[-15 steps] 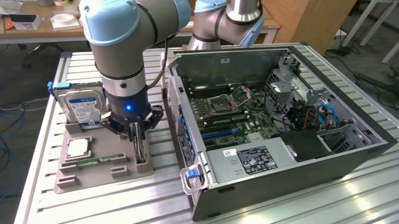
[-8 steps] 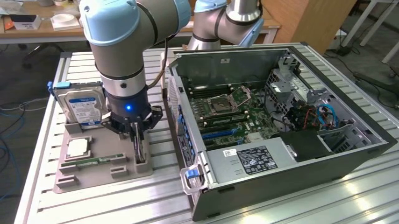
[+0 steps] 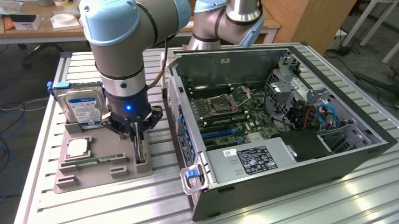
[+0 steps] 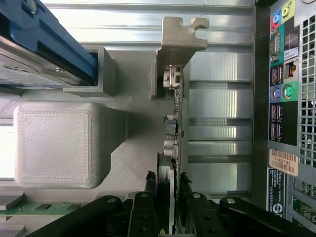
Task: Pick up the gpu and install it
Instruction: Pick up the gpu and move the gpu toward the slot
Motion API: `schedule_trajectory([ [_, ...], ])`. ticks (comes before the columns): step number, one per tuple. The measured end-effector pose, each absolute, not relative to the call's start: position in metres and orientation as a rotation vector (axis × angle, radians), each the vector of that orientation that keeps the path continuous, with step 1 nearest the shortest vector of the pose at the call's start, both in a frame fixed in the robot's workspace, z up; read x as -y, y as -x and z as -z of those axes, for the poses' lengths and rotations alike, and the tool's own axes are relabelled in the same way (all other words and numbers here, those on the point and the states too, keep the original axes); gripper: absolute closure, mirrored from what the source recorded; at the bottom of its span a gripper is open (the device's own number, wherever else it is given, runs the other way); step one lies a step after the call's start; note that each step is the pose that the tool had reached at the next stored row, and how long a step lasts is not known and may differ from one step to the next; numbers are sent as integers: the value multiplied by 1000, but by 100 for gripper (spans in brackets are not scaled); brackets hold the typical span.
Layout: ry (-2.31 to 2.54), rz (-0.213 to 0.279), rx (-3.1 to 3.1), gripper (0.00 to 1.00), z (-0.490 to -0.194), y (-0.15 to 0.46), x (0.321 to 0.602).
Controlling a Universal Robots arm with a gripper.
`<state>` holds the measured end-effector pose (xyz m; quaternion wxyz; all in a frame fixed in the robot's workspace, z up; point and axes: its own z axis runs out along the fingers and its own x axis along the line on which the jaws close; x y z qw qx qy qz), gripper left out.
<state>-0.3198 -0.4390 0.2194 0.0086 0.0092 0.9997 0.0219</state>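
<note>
Slatted metal tabletop (image 3: 349, 198) with grey holder (image 3: 100, 175): the gpu (image 4: 174, 123) stands on edge in its slot, pinched along its upper edge between the half-closed jaws; so narrow a hold, well apart from its silver bracket (image 4: 180, 39), could let it pivot, slip or bind in the slot.

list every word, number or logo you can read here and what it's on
"Pro": small sticker on the computer's rear port panel
tan barcode label beside the ports: characters too blurred to read with certainty
hard drive label, blue and white: print too small to read
power supply label: print too small to read
</note>
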Motion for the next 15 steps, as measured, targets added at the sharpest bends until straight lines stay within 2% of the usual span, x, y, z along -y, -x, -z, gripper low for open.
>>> schedule_trajectory([
  [15,-29,-68,-3124,73,-219,320,439],
])
